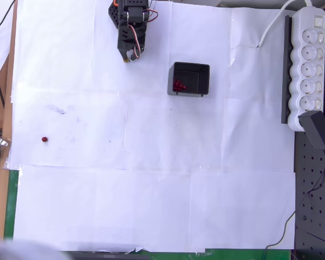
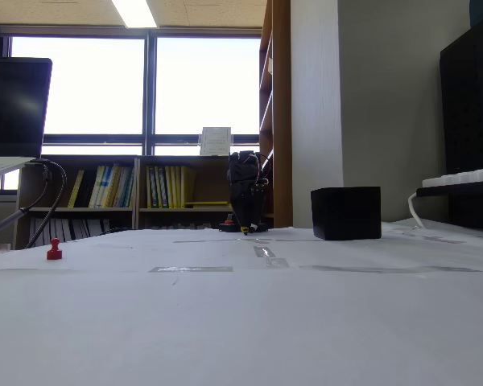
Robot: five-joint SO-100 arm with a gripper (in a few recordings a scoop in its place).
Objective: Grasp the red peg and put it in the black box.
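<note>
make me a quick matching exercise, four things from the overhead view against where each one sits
Things:
1. red peg
2. black box
3. hand
4. white power strip

Places in the overhead view:
A. right edge
B. top, left of centre
C. alone on the paper, far left
D. upper middle, red pegs inside

Pairs: 1-C, 2-D, 3-B, 4-A

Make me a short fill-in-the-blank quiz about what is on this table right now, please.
1. The lone red peg lies on ____ paper.
2. The black box already holds several ____ pegs.
3. In the overhead view, the lone peg lies to the ____ of the box.
4. In the overhead view, the gripper is at the ____ edge of the picture, apart from the peg.

Missing words: white; red; left; top
</note>
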